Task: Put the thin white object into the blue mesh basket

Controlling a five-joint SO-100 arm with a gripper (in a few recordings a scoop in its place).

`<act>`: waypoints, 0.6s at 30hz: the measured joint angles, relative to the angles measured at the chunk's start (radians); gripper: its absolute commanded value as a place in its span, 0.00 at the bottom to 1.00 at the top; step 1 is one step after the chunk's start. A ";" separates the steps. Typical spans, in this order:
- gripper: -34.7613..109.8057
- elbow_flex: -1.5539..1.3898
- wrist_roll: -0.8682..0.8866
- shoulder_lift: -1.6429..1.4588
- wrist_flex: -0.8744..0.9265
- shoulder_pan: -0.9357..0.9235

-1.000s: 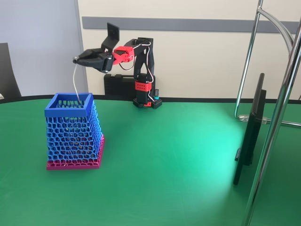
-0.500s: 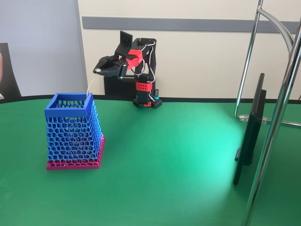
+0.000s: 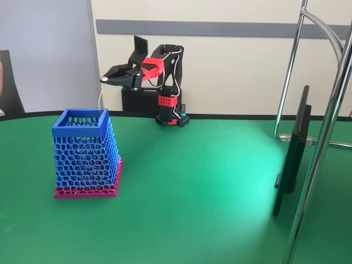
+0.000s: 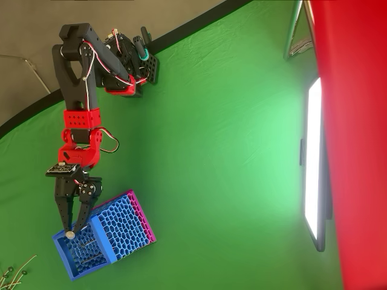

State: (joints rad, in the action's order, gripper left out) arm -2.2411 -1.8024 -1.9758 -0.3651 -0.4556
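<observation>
The blue mesh basket stands upright on its pink base at the left of the green table, open rim facing up. My black and red gripper hovers just above and behind the basket's back right corner, shut on the top end of the thin white object. The stick hangs down from the fingertips, its lower end at about the height of the basket's rim. In the overhead view the gripper points over the basket's opening, with the thin white object seen end-on at the fingertips.
A dark monitor stands on edge at the right, next to a chrome stand. Behind the arm's base lies a black case. Several loose thin sticks lie at the bottom left of the overhead view.
The gripper, still holding the stick, swung from above the basket's middle towards the arm's base, then came part of the way back left and slightly up.
</observation>
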 measured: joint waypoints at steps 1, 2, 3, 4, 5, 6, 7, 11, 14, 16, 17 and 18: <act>0.30 -0.025 -0.003 0.003 -0.023 -0.014; 0.30 -0.032 -0.006 0.014 -0.031 -0.023; 0.31 -0.048 -0.014 0.020 -0.037 -0.034; 0.31 -0.061 -0.021 0.023 -0.051 -0.048; 0.31 -0.077 -0.031 0.028 -0.060 -0.057; 0.31 -0.089 -0.038 0.031 -0.067 -0.066; 0.32 -0.106 -0.051 0.034 -0.078 -0.074; 0.33 -0.146 -0.086 0.038 -0.089 -0.104; 0.33 -0.155 -0.103 0.038 -0.091 -0.115; 0.34 -0.155 -0.109 0.038 -0.091 -0.117; 0.34 -0.161 -0.114 0.038 -0.095 -0.117; 0.34 -0.164 -0.115 0.038 -0.098 -0.117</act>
State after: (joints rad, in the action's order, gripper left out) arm -2.4053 -1.9175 -1.9374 -0.4633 -0.5722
